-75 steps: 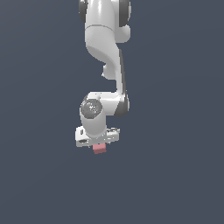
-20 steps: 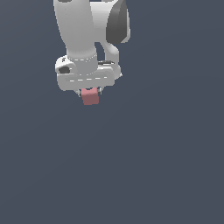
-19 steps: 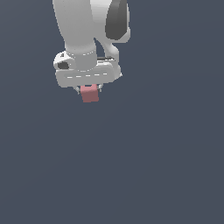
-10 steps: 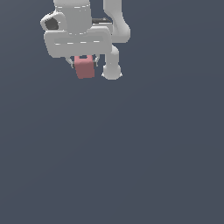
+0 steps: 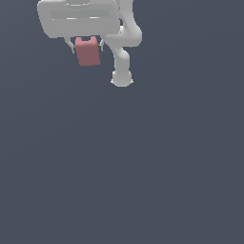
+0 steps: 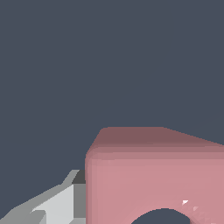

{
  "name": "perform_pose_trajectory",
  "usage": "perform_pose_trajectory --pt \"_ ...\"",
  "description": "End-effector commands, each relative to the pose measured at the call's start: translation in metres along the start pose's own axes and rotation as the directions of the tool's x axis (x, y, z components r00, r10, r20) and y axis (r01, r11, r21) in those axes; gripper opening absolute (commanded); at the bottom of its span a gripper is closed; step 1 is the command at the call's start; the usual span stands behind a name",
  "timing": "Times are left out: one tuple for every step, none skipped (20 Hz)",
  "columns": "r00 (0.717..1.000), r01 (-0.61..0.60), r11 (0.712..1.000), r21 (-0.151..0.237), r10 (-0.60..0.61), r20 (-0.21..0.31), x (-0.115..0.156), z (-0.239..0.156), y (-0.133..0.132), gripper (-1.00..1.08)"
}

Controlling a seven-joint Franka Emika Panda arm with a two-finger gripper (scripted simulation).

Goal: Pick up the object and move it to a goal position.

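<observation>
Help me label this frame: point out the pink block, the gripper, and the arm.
pink block (image 5: 87, 53): exterior view, front face.
gripper (image 5: 87, 46): exterior view, between the fingertips.
arm (image 5: 125, 40): exterior view, bent link.

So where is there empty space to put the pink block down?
Nearly everywhere. In the exterior view the dark grey surface shows bare below and toward the exterior view's right of the arm. It is crowded only at the upper left, where the gripper holds the pink block.

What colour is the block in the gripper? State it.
Matte pink-red; the block shows best in the wrist view, held in the white gripper.
</observation>
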State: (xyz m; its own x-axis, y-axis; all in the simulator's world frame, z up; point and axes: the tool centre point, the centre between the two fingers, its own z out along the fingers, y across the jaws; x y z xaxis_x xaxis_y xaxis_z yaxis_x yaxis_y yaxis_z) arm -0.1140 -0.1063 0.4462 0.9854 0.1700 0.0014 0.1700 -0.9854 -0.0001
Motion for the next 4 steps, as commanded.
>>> perform_pose_trajectory --pt "1.0 0.0 1.0 0.0 0.0 0.001 -0.0026 -0.0063 0.0003 -1.0" --pt "1.0 0.0 1.0 0.0 0.0 0.001 -0.0031 -0.0076 0.0004 -1.0" --pt "1.0 0.0 1.0 0.0 0.0 0.001 -0.0034 -0.0084 0.0004 -1.0" --pt "1.0 0.0 1.0 0.0 0.0 0.001 -0.0035 -0.0087 0.0004 -1.0"
